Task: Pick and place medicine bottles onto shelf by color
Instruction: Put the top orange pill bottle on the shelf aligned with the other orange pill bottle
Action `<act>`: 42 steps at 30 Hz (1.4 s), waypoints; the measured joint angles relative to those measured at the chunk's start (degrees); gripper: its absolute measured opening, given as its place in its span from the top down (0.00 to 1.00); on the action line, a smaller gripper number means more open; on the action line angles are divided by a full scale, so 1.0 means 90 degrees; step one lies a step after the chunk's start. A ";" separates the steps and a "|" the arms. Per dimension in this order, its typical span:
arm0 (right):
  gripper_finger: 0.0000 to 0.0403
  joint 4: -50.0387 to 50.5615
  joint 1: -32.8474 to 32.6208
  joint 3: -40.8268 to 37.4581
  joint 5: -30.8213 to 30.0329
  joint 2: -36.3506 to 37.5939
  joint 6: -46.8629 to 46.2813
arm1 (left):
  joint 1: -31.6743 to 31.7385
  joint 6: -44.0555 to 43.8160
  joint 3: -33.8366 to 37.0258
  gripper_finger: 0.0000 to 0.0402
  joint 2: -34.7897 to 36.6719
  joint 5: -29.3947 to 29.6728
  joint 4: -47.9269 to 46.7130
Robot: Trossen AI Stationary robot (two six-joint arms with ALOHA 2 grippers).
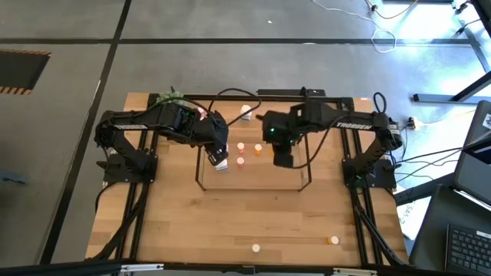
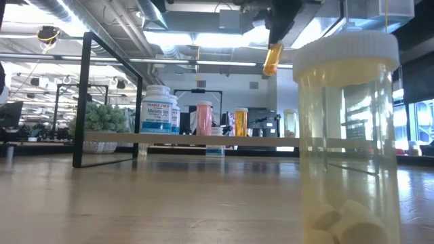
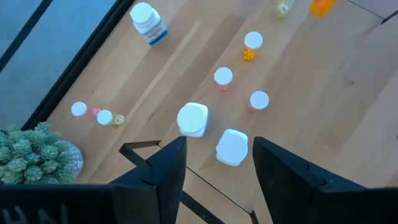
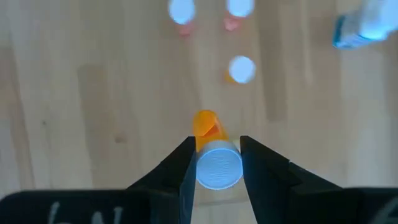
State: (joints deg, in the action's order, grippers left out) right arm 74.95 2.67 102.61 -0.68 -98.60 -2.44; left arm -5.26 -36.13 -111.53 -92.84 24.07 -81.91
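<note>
— Where do the four cameras sit?

— One hangs overhead, facing straight down on the whole table (image 1: 230,222). One rests at table-top height, facing level across it, very near a cream bottle (image 2: 347,142). One rides on each wrist, looking down past its own fingers from fairly close.

— What do they share?

— All four catch the bottles standing on the shelf (image 1: 201,178).

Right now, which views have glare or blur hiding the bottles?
High view: bright glare top right, off the table. Low view: the near cream bottle looms blurred, ceiling lights glare. Right wrist view: the right tool grips an orange bottle; farther bottles are blurred.
</note>
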 joint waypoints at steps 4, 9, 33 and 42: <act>0.71 -0.0261 -0.0140 0.0000 0.0214 -0.0234 0.0122 | 0.0000 0.0086 0.0000 0.56 0.0000 -0.0213 -0.0013; 0.71 -0.0442 -0.0198 -0.0002 0.0258 -0.0587 0.0157 | -0.0083 0.0089 0.0000 0.56 0.0000 -0.0312 -0.0272; 0.71 -0.1061 -0.0183 -0.0007 0.0254 -0.1895 0.0520 | -0.0189 0.0035 0.0000 0.56 0.0000 -0.0301 -0.0374; 0.71 -0.1055 -0.0186 -0.0002 0.0036 -0.2056 0.0665 | -0.0189 0.0033 0.0000 0.55 0.0000 -0.0302 -0.0373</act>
State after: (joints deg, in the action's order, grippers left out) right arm 65.46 0.99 102.59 -0.35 -117.10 3.54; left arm -6.96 -35.83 -111.53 -92.84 21.35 -85.26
